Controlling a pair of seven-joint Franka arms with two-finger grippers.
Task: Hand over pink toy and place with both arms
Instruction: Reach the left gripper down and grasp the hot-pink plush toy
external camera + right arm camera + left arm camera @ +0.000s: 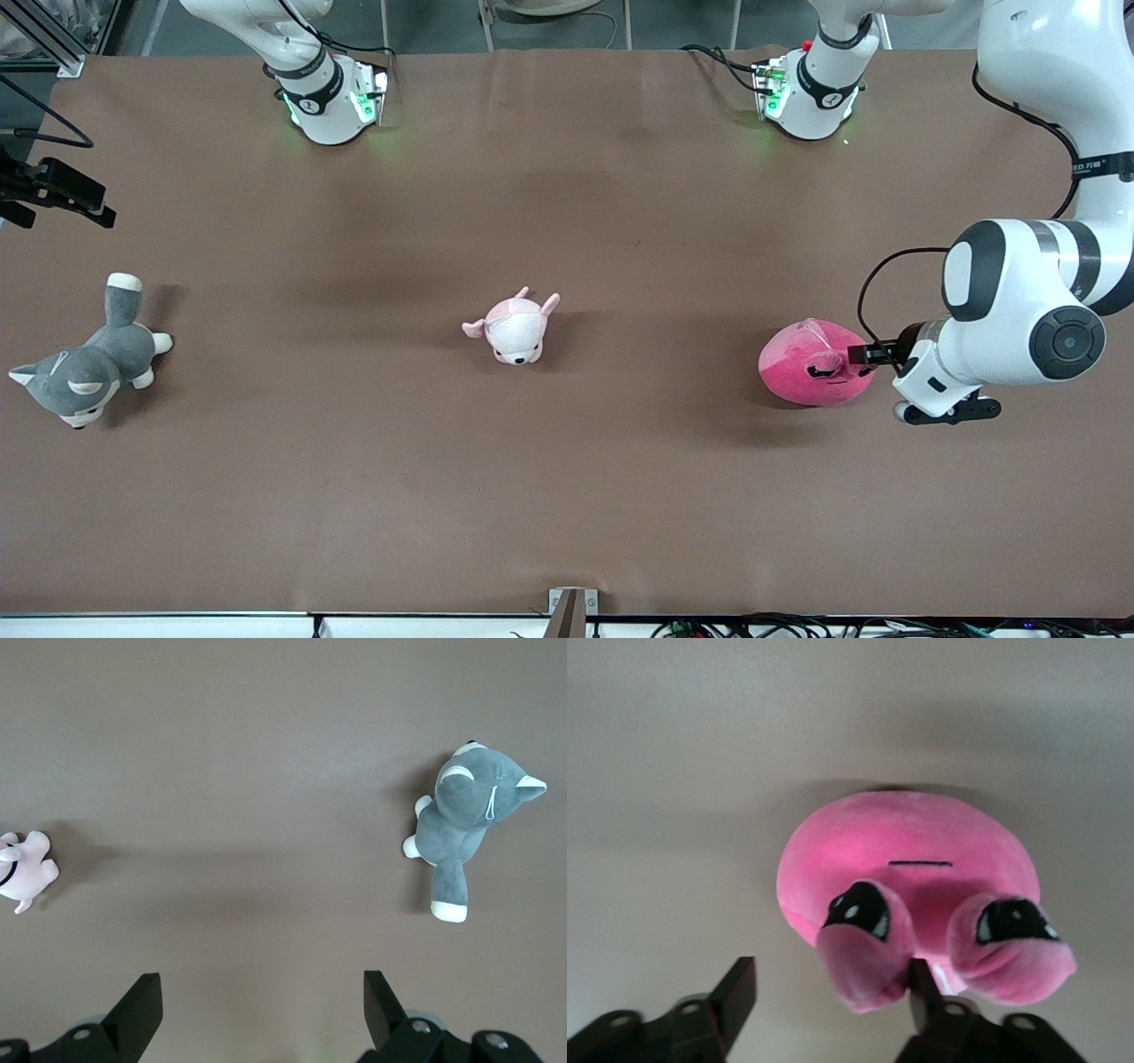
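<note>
The pink toy (pixel 811 363) is a round hot-pink plush lying on the brown table toward the left arm's end. My left gripper (pixel 866 354) is low beside it, at the side toward the left arm's end. In the left wrist view the toy (pixel 908 855) fills the middle, and my left gripper (pixel 833 992) is open with one ear (pixel 864 961) between its fingers, one finger close against that ear. My right gripper (pixel 261 1005) is open and empty, high over the table. It is at the edge of the front view.
A small pale pink-and-white plush (pixel 516 328) lies at the table's middle and also shows in the right wrist view (pixel 22 870). A grey-and-white plush dog (pixel 89 363) lies toward the right arm's end and also shows in the right wrist view (pixel 469 819). My black right gripper juts in at that end.
</note>
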